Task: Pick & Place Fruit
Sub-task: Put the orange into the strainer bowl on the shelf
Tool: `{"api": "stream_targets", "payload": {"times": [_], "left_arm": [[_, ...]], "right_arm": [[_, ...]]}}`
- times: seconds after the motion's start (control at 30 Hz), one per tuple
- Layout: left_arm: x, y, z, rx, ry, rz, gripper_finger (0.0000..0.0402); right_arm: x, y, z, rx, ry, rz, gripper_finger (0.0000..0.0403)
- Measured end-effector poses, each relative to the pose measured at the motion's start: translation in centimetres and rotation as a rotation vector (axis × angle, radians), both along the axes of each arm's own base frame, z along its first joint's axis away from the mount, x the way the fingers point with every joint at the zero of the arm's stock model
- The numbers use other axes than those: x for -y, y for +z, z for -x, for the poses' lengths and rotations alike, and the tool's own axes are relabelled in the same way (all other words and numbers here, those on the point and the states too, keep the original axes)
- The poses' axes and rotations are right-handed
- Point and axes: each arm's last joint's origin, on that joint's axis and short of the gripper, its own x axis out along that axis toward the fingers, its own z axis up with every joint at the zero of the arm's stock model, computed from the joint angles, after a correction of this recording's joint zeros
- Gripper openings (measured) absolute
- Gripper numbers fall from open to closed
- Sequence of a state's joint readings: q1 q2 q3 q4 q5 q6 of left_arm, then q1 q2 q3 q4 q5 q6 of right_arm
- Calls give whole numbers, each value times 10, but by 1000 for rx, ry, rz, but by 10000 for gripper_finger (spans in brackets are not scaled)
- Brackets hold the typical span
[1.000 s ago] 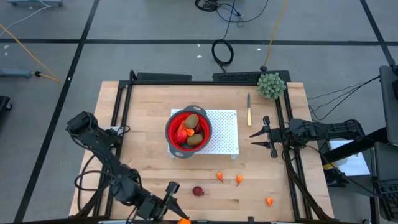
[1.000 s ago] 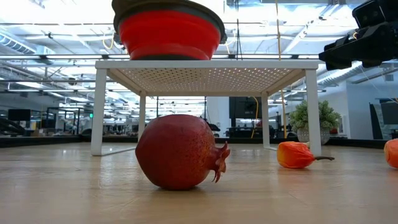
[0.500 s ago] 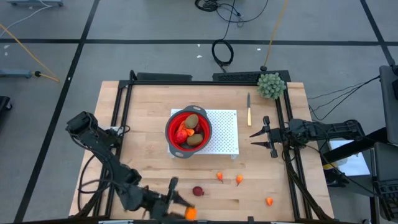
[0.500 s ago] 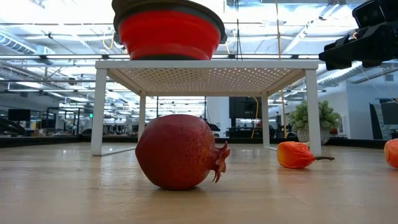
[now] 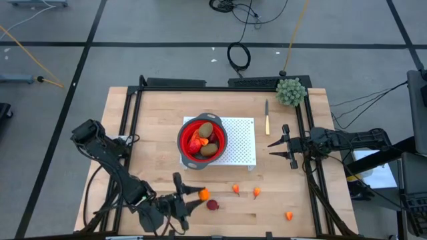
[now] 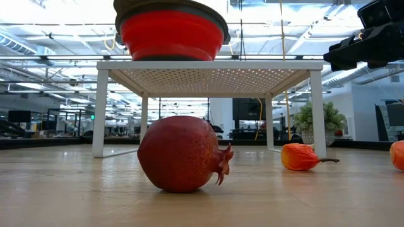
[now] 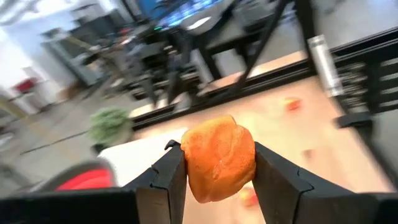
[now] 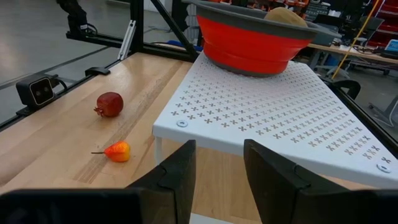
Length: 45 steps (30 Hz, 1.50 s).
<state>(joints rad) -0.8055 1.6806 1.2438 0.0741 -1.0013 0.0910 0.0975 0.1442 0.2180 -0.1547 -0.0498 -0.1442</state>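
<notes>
Since the earlier frame, your left gripper point(image 5: 193, 198) has swung up from the table's near edge toward the red bowl point(image 5: 202, 141), carrying an orange fruit point(image 7: 218, 163) pinched between its fingers. It now hangs short of the bowl, just beside the pomegranate point(image 5: 212, 205). That suggests the pick is done and the drop into the bowl is next. Your right gripper point(image 5: 285, 147) waits beyond the white rack point(image 5: 241, 140) from the bowl, fingers spread and empty.
</notes>
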Motion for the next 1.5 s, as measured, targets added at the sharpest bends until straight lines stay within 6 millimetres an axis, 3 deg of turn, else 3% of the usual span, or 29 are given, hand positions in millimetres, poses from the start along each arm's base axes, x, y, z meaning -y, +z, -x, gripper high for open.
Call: {"api": "stream_targets", "payload": {"times": [0.47,0.77,1.17,1.5], "left_arm": [[-13,3,4,-39,391,-430,147],[-27,4,-4,-111,510,-576,147],[-40,7,-15,-97,571,-530,147],[-64,42,-34,13,694,-330,147]], "right_arm": [[0,0,0,1,0,2,130],[0,0,0,0,0,2,130],[0,0,0,1,0,6,130],[0,0,0,3,2,20,130]]}}
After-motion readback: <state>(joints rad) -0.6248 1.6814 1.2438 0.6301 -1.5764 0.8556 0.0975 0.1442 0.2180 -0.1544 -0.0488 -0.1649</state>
